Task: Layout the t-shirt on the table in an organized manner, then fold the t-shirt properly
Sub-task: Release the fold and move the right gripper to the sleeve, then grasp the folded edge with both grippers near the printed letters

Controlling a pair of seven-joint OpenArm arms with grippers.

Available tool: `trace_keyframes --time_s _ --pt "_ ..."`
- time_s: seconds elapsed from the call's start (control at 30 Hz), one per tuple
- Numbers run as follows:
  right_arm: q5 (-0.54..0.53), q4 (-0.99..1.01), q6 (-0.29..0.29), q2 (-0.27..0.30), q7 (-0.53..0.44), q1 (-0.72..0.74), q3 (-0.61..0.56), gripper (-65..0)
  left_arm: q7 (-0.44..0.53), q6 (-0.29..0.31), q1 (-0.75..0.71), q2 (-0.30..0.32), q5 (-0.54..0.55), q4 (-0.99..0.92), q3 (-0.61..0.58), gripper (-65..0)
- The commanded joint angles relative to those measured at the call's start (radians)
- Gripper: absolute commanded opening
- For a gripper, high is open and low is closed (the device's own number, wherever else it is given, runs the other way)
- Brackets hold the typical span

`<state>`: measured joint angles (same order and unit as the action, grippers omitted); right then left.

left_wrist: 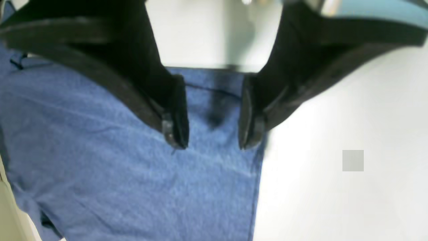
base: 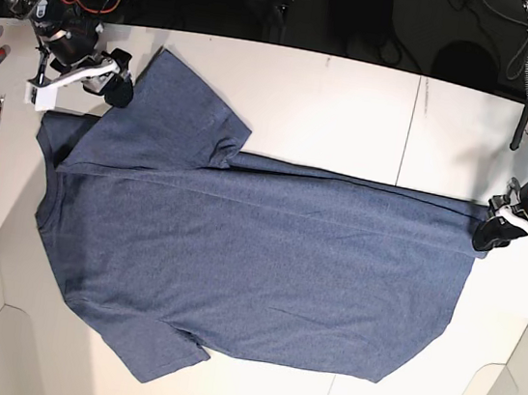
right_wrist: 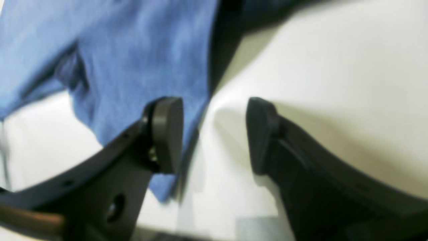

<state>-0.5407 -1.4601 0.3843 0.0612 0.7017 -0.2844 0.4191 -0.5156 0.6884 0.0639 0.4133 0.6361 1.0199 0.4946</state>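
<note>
Lying spread across the off-white table point(base: 354, 102), the navy t-shirt point(base: 255, 265) shows its plain side, collar end toward the base view's left and hem toward its right. The left gripper point(left_wrist: 212, 130) hangs over the hem corner with its fingers apart and nothing between them. The right gripper point(right_wrist: 214, 134) sits by the far sleeve's edge, jaws likewise spread and empty. That far sleeve lies spread out beyond the body's edge, and the hem runs slanted. If either gripper drags while pulling away, I judge the cloth could bunch again, spoiling a square fold.
</note>
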Motion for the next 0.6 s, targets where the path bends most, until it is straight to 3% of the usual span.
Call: trace_keyframes --time_s 0.0,0.13,0.43,0.5,0.57 --pt "0.020 0.023 -0.003 0.002 0.053 -0.006 -0.001 -33.3 0.019 0.010 0.016 0.006 0.019 0.016 0.004 -36.8" --pt "-0.073 0.034 0.050 0.001 0.079 -0.004 -0.011 -33.3 0.018 0.010 0.016 -0.035 0.018 0.016 0.003 -36.8" --pt "-0.088 0.034 0.072 0.002 0.107 -0.004 -0.113 -33.9 0.019 0.010 0.017 -0.053 0.018 0.016 0.003 -36.8" --pt "-0.088 0.034 0.073 0.002 0.106 -0.004 -0.137 -39.4 0.019 0.010 0.016 -0.053 0.018 0.016 0.003 -36.8" --pt "-0.088 0.033 0.073 0.001 0.107 -0.004 -0.154 -50.0 0.018 0.010 0.016 -0.053 0.018 0.016 0.003 -36.8"
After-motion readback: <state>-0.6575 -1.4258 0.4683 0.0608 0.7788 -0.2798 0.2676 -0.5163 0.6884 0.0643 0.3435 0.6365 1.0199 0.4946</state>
